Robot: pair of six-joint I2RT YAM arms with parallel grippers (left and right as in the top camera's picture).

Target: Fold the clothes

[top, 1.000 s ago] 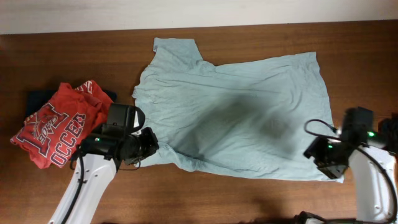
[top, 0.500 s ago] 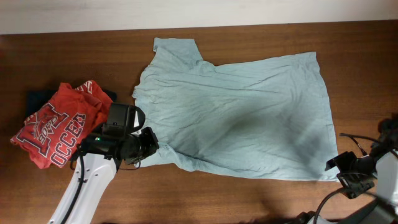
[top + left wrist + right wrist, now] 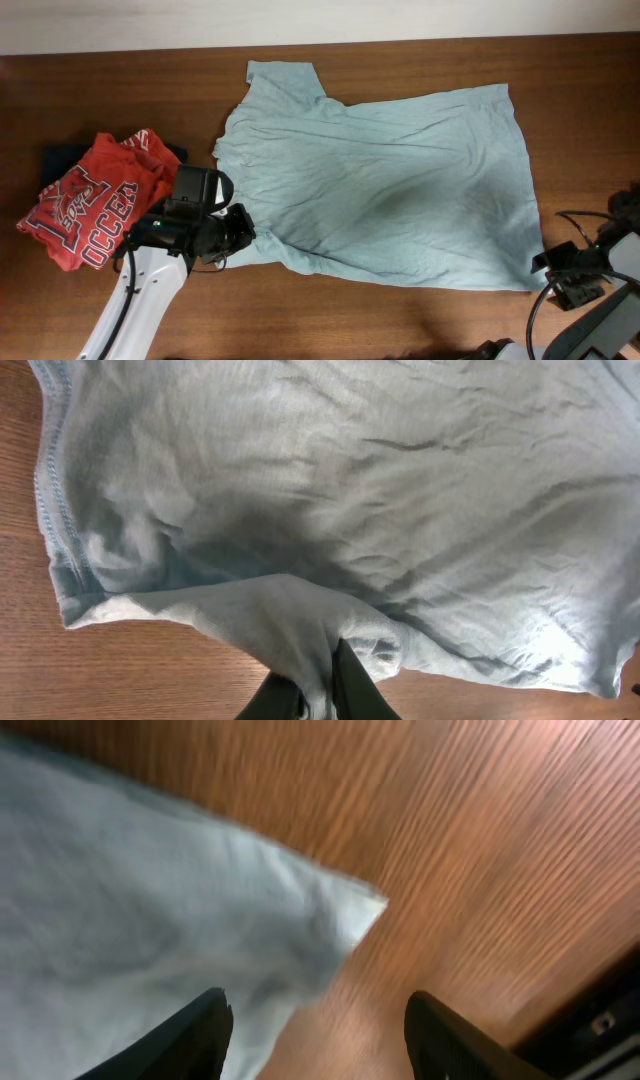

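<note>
Looking at the pale grey-teal T-shirt (image 3: pixel 390 190), I see it spread open and flat on the counter (image 3: pixel 420 320), with no fold made yet. My left gripper (image 3: pixel 318 695) is clenched on a small pinch of cloth at the T-shirt's near edge, on the sleeve side. I judge this grip is there to lift that edge for a fold. My right gripper (image 3: pixel 320 1040) is released and carries nothing. It hangs just outside the T-shirt's hem corner (image 3: pixel 345 915), probably so that it can take this corner next. The red printed shirt (image 3: pixel 90 215) lies bunched on a dark navy garment (image 3: pixel 60 158) beside the T-shirt's sleeve side, apart from the folding area.
</note>
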